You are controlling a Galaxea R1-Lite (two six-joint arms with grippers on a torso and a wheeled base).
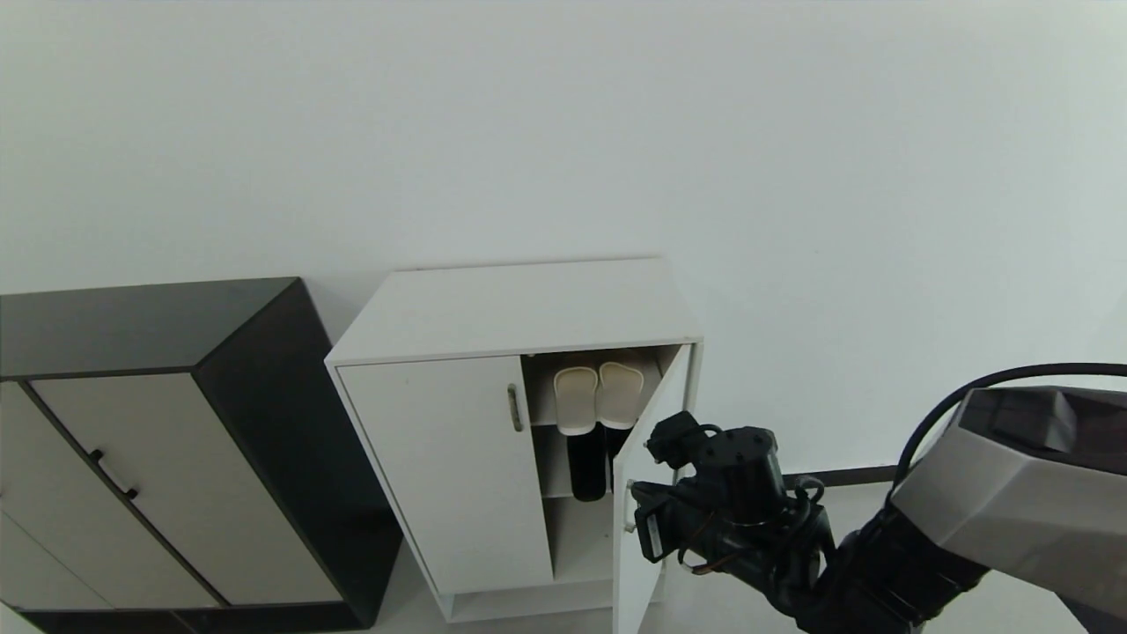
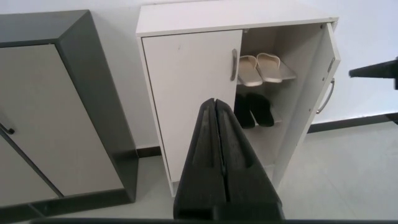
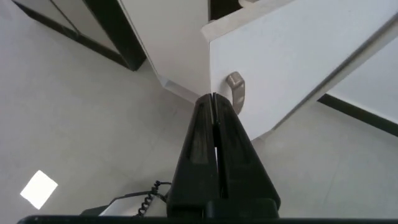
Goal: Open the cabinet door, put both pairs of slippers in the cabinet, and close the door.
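The white cabinet [image 1: 515, 304] stands against the wall with its right door [image 1: 650, 440] swung open and its left door [image 1: 449, 467] closed. A white pair of slippers [image 1: 597, 396] lies on the upper shelf, and a black pair [image 1: 588, 462] on the shelf below. My right gripper [image 3: 214, 98] is shut with nothing in it, its tip just beside the open door's metal handle [image 3: 235, 90] on the door's outer face. My left gripper [image 2: 214, 102] is shut and empty, held back from the cabinet front, facing both pairs [image 2: 264, 68] [image 2: 254, 111].
A dark cabinet [image 1: 132, 326] with beige doors stands close to the left of the white one. Grey floor [image 2: 348, 168] lies open in front and to the right. A dark skirting strip [image 1: 836, 477] runs along the wall.
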